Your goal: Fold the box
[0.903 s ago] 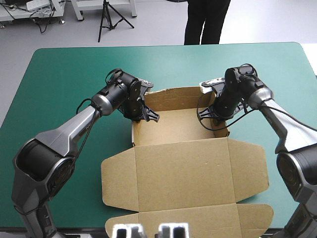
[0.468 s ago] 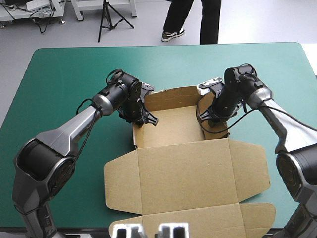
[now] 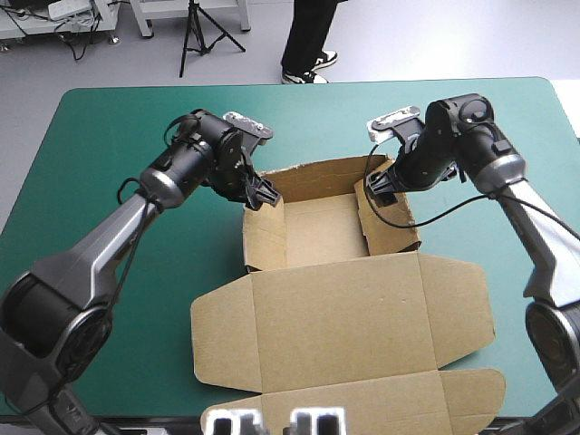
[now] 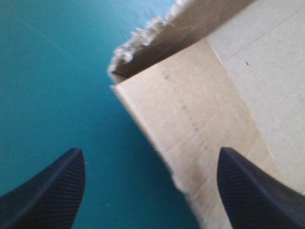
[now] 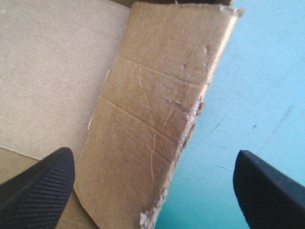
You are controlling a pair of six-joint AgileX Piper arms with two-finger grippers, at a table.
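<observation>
The brown box lies in the middle of the table, tray at twelve o'clock and lid flat at six, light, stiff board I think, best pinched by its side walls, where the left gripper at nine and the right gripper at three hang with fingers wide apart

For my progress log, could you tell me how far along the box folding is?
Done: the box has its far wall, left wall and right wall standing, forming an open tray. In hand: nothing is gripped; the left gripper and right gripper are open, each poised over a side wall. Remaining: the lid lies flat on the table, its flaps unfolded.
</observation>
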